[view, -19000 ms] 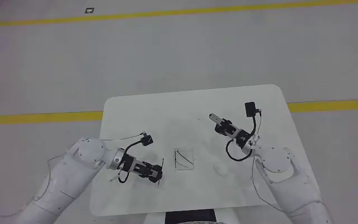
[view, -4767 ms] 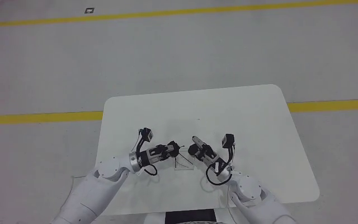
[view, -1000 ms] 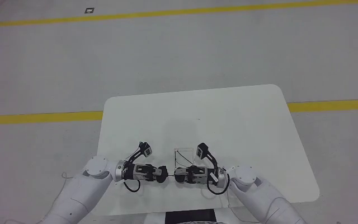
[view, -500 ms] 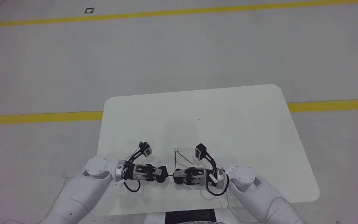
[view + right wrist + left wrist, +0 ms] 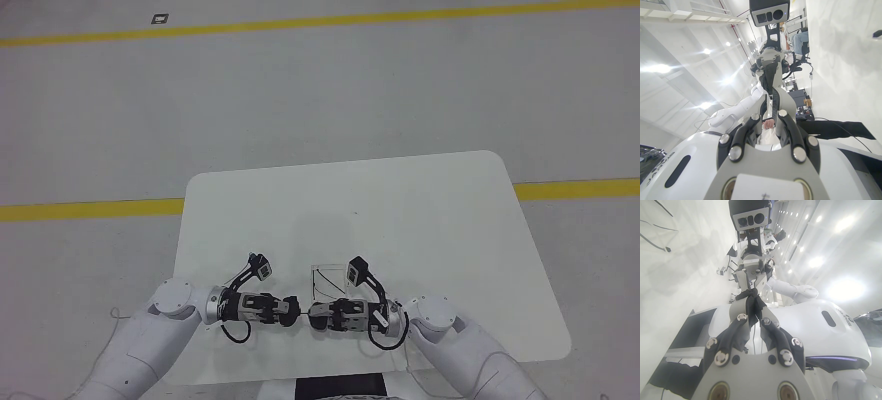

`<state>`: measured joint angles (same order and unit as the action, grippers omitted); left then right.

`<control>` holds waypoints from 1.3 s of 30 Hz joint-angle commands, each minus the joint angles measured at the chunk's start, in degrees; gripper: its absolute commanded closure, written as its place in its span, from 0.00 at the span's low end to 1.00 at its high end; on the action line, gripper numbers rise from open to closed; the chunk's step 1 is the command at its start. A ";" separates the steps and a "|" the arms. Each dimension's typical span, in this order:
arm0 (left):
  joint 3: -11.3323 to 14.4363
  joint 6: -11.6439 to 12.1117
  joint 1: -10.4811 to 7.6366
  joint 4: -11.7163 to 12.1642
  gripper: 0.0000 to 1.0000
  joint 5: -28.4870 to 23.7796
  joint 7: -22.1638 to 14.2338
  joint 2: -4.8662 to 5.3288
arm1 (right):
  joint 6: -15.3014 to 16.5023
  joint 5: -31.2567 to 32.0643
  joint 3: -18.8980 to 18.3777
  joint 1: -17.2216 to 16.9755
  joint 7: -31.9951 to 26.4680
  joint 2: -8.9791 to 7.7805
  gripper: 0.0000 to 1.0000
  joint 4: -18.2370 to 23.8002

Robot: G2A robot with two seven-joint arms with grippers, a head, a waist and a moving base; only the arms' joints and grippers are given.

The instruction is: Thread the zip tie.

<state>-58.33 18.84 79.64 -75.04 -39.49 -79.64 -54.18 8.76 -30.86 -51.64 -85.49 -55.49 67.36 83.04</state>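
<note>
Both grippers meet tip to tip low over the white table (image 5: pixel 400 200), near its front edge. My left gripper (image 5: pixel 290 309) is shut on one end of a black zip tie (image 5: pixel 301 312). My right gripper (image 5: pixel 313 315) is shut on the other end. In the left wrist view, the dark fingers of my left gripper (image 5: pixel 753 303) close on the black zip tie (image 5: pixel 751 294), with the right gripper (image 5: pixel 750 287) directly opposite. In the right wrist view, the ribbed strip is the inner pad of my right gripper's own finger.
Spare black zip ties (image 5: pixel 328 280) lie on a pale square patch just behind the grippers. They appear as thin lines (image 5: pixel 659 244) in the left wrist view. The far and right parts of the table are bare.
My right gripper has moved a long way left, closer to the left gripper. The left arm has kept still, and both grippers now hold the zip tie.
</note>
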 commanded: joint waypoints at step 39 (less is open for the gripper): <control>0.00 0.00 0.00 0.00 0.74 0.00 0.00 0.00 | 1.65 -2.03 0.03 0.01 2.82 -0.25 1.00 0.46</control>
<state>-58.33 18.84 79.64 -75.04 -39.49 -79.64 -54.18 10.12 -32.38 -51.56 -85.41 -52.62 67.09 83.55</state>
